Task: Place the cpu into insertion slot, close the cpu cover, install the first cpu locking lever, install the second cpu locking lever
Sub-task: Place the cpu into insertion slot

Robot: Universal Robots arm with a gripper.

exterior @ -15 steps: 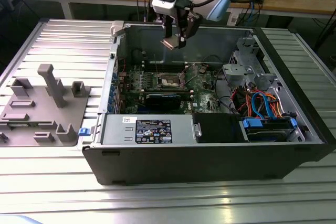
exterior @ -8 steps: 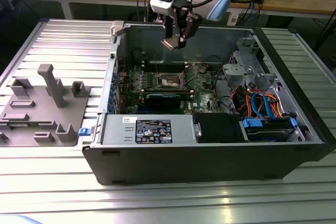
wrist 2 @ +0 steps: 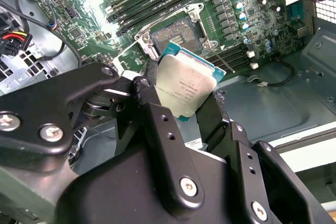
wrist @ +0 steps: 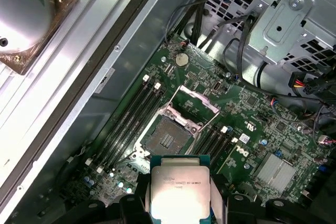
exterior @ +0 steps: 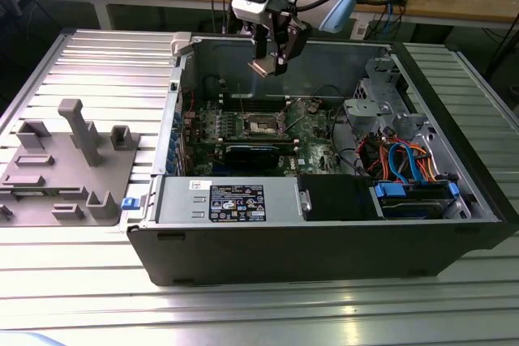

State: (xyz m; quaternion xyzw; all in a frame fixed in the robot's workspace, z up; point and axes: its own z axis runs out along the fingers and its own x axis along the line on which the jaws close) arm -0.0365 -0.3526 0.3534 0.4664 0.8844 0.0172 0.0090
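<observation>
My gripper point(exterior: 266, 66) hangs above the open computer case, shut on the cpu point(exterior: 263, 67), a small square chip with a silvery top. In both wrist views the cpu point(wrist 2: 184, 87) point(wrist: 179, 190) sits between the black fingers point(wrist 2: 149, 95), tilted and well above the green board. The insertion slot point(wrist: 169, 136) point(wrist 2: 176, 31) point(exterior: 263, 125) lies open below, a dark square recess with a metal rim and nothing in it. The cpu cover point(wrist: 193, 103) stands swung up at the slot's far side from the chip.
Memory slots point(wrist: 128, 124) flank the socket. A silver heat sink point(wrist: 275, 171) sits on the board. The case holds a power supply point(exterior: 235, 200) in front and a drive cage with blue cables point(exterior: 405, 160) at the exterior view's right. A grey fixture plate point(exterior: 65, 160) lies outside on the left.
</observation>
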